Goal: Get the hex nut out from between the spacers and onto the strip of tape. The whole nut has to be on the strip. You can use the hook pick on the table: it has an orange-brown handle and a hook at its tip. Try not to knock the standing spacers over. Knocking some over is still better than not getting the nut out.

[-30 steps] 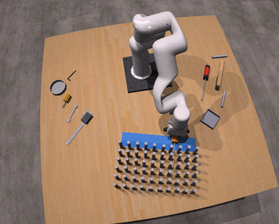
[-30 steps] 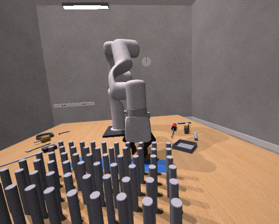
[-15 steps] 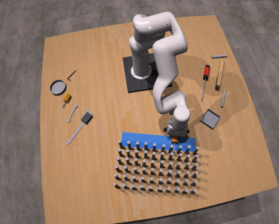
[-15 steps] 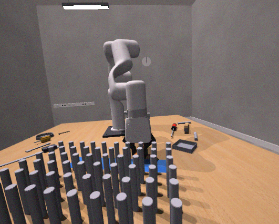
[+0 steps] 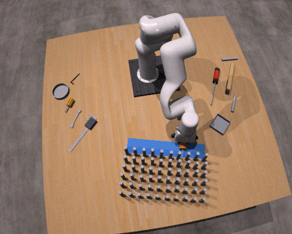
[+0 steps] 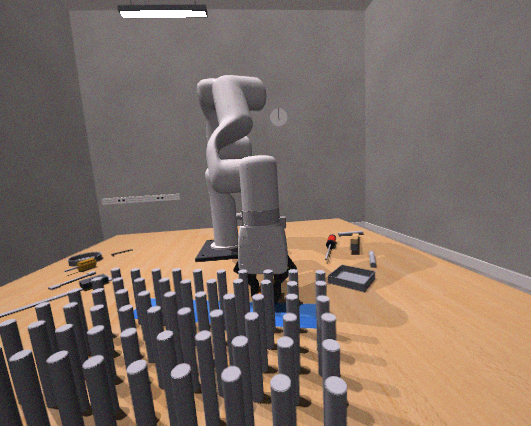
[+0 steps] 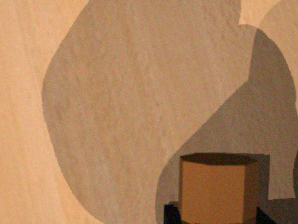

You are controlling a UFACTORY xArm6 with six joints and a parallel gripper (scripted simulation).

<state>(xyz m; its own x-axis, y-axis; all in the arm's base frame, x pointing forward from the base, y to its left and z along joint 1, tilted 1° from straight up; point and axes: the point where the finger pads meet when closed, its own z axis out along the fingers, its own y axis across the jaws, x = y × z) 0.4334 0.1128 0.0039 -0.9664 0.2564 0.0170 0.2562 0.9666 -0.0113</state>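
Observation:
My gripper (image 5: 183, 143) hangs over the right part of the blue tape strip (image 5: 154, 145), at the far edge of the spacer field (image 5: 164, 174). It is shut on the hook pick's orange-brown handle (image 5: 182, 146), which also shows as a hexagonal end at the bottom of the wrist view (image 7: 218, 187). The pick's thin shaft (image 5: 182, 163) reaches from the handle in between the upright grey spacers. In the exterior view the gripper (image 6: 265, 282) stands low behind the spacers (image 6: 191, 340), with the tape (image 6: 301, 317) partly showing. I cannot make out the hex nut among the spacers.
A grey square tray (image 5: 220, 124) lies right of the gripper. A red-handled screwdriver (image 5: 215, 82), a wooden block (image 5: 230, 78) and two grey rods lie at the back right. A caliper (image 5: 83, 132), a round dish (image 5: 60, 91) and small tools lie at the left.

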